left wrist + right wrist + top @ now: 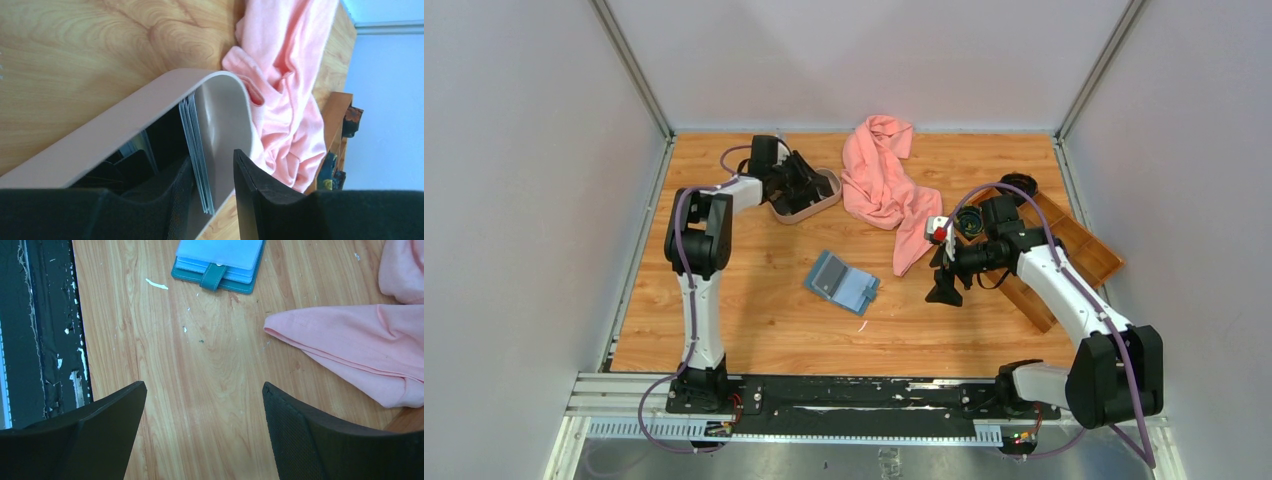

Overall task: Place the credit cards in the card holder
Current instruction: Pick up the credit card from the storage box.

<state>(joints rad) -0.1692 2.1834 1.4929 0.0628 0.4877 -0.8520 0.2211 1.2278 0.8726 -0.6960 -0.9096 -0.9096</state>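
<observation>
From above, the left gripper point(807, 192) reaches into the oval beige tray point(826, 200) near the far left corner of the table point(754, 310), but that view hides what lies between its jaws. The left wrist view shows it: a stack of credit cards point(197, 150) stands on edge inside the tray, pale grey edges toward the camera. The jaws stand partly spread, one on either side of the stack. The stack lies against one finger point(170, 200), while a strip of tray wall shows between the cards and the other finger, so nothing is pinched. The cards are seen edge-on, so any print on their faces is hidden. Dark flat shapes lie deeper in the tray; whether they are more cards cannot be told.

The card holder point(842, 282) lies open and flat near the middle of the table, somewhat toward the near edge, apart from both grippers. The right wrist view shows its teal tab clasp point(214, 276) over the light blue pockets, and a white scrap point(156, 284) on the wood just beside it. The right gripper point(203, 390) hovers above bare wood between the card holder and the wooden compartment tray, jaws spread wide with nothing in them. The top view shows the wooden compartment tray point(1089, 245) at the right edge, behind that arm
</observation>
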